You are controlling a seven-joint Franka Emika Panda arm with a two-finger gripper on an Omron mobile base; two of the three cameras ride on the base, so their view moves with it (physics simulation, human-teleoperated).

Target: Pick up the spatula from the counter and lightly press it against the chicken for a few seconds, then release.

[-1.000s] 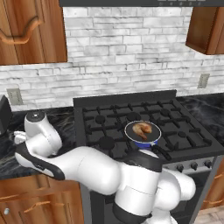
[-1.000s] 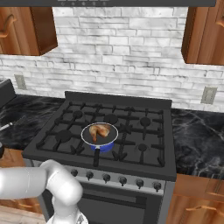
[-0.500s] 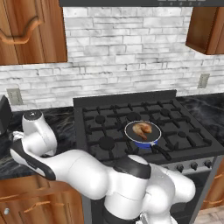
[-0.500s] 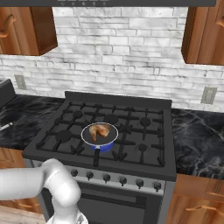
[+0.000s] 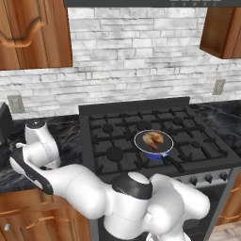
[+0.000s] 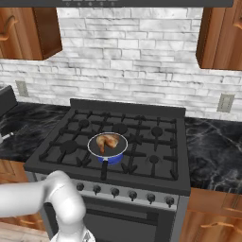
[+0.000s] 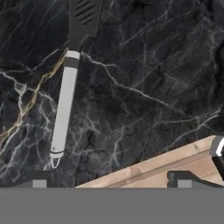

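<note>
The spatula (image 7: 64, 111) lies flat on the black marble counter (image 7: 148, 78) in the hand view. Its pale grey handle runs up to a dark slotted blade at the top edge. My gripper (image 7: 111, 183) hovers above the counter, open, with the handle's looped end just above the left fingertip (image 7: 39, 183). Nothing is between the fingers. The chicken (image 5: 153, 138) sits in a small blue pan (image 5: 155, 151) on the front middle of the stove, seen also from the right as the chicken (image 6: 108, 141). My arm (image 5: 42, 155) reaches left over the counter beside the stove.
The light wooden floor runs along the lower right of the hand view. The black gas stove (image 6: 142, 137) has raised grates and a knob row (image 6: 123, 193) at its front. A dark appliance (image 5: 4, 123) stands at the far left of the counter.
My arm has swung a little further left and lower over the counter beside the stove. The pan and chicken have not moved.
</note>
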